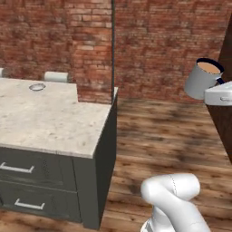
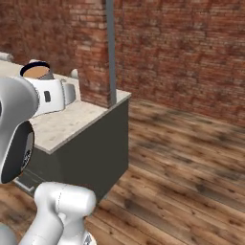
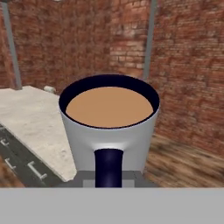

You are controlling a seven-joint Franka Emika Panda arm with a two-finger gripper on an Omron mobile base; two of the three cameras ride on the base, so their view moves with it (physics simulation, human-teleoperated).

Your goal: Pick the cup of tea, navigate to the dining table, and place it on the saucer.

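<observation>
Grey cup of tea, brown liquid near its dark rim, handle clamped between fingers, held aloft.

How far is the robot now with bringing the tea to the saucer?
Done: the cup of tea is picked up; the gripper is shut on its dark handle and holds it in the air, tilted in the left base view. In hand: carrying it near the stone-topped dining table. Left: reaching the saucer on the table's far side and setting the cup on it.
</observation>
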